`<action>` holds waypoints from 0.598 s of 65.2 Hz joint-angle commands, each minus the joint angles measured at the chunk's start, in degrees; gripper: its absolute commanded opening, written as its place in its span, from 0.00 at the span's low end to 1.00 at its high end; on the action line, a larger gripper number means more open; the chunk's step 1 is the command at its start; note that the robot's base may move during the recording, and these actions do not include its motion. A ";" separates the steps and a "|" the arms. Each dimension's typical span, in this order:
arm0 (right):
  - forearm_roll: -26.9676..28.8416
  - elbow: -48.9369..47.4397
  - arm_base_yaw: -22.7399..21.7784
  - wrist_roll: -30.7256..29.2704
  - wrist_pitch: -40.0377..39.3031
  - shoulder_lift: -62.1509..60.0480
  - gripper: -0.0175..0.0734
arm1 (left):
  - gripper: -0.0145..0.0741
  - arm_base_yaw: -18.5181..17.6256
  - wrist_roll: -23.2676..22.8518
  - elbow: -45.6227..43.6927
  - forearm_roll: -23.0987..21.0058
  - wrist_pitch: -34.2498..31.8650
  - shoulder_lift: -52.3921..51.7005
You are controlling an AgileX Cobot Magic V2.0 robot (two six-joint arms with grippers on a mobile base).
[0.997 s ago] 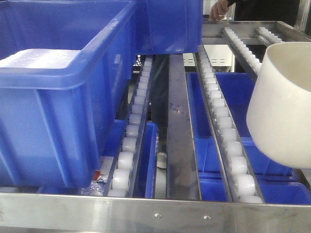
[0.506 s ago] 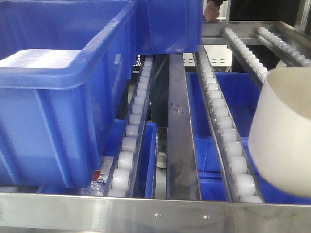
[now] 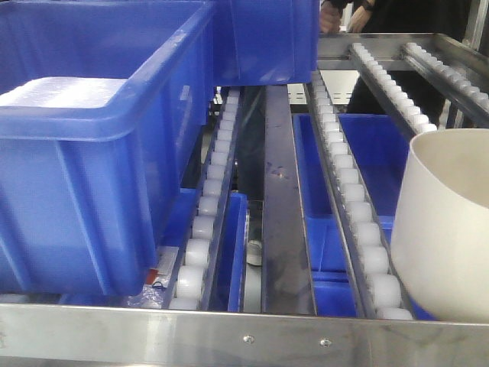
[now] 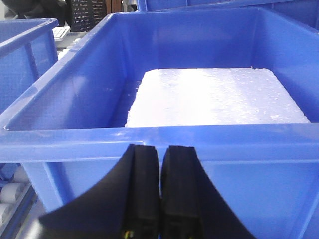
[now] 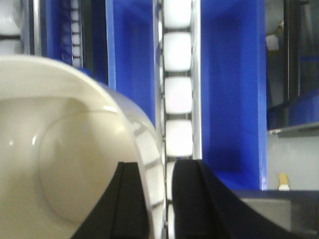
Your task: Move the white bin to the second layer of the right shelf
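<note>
The white bin (image 3: 447,222) hangs at the right edge of the front view, over the right end of the roller rails (image 3: 351,199) of the shelf level, its base near the front steel bar (image 3: 244,336). In the right wrist view my right gripper (image 5: 160,172) is shut on the bin's rim (image 5: 149,149), one finger inside the bin (image 5: 60,149) and one outside. My left gripper (image 4: 160,154) is shut and empty, in front of the wall of a large blue crate (image 4: 239,164). Neither gripper shows in the front view.
A large blue crate (image 3: 92,153) with a white foam slab (image 3: 65,92) sits on the left rails, another blue crate (image 3: 263,38) behind it. Blue crates (image 3: 359,153) lie on the level below. A person's hands (image 3: 344,15) rest at the rack's far end.
The white bin has sunk lower towards the roller rails and turned more upright at the right edge. The person's hands at the back have shifted.
</note>
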 commanded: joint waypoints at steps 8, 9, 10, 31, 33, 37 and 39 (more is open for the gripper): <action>0.20 -1.62 -0.35 -0.42 -4.77 -5.71 0.49 | 0.26 -0.49 -0.15 2.11 -0.35 -4.82 -0.75; 0.20 -1.62 -0.35 -0.42 -4.77 -6.14 0.49 | 0.26 -0.49 -0.15 2.11 -0.35 -4.82 -0.75; 0.14 -1.62 -0.35 -0.42 -4.77 -6.59 0.49 | 0.26 -0.49 -0.15 2.11 -0.35 -4.82 -0.75; -4.91 -0.99 -0.24 -0.42 -4.84 -20.19 0.48 | 0.26 -0.49 -0.15 2.11 -0.35 -4.82 -0.75; -6.32 -0.61 -0.24 -0.42 -5.11 -21.26 0.48 | 0.26 -0.49 -0.15 2.11 -0.35 -4.82 -0.75; -9.03 0.77 -0.24 -0.42 -6.57 -24.28 0.43 | 0.26 -0.49 -0.15 2.11 -0.35 -4.82 -0.75; -9.95 1.82 -0.24 -0.42 -7.55 -25.90 0.39 | 0.26 -0.49 -0.15 2.11 -0.35 -4.82 -0.75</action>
